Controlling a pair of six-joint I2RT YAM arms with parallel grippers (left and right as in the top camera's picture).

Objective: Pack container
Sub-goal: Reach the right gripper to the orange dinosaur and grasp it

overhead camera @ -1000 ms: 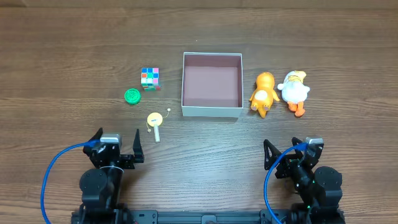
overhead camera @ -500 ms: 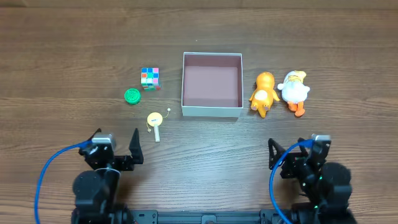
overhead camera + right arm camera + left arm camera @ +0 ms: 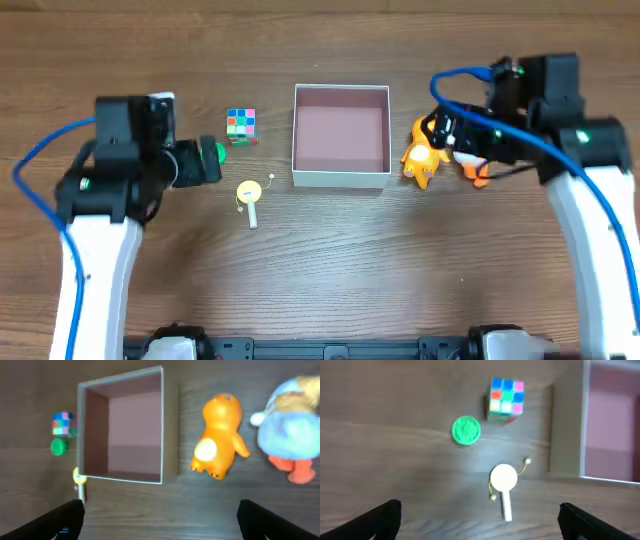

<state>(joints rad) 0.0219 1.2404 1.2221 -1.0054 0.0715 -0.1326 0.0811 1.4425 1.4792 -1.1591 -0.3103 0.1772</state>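
From overhead you see the container [image 3: 340, 137], a square, thin-walled white cardboard box with a dull pinkish inside, at mid-table between the arms. Your wrist views show the fingers. The left gripper [image 3: 480, 521] is spread wide over a round green disc [image 3: 466, 430], a colour cube [image 3: 506, 399] and a yellow paddle toy [image 3: 503, 479]. The right gripper [image 3: 160, 520] is equally apart, over a smooth orange figure [image 3: 220, 435] and a white duck [image 3: 290, 435].
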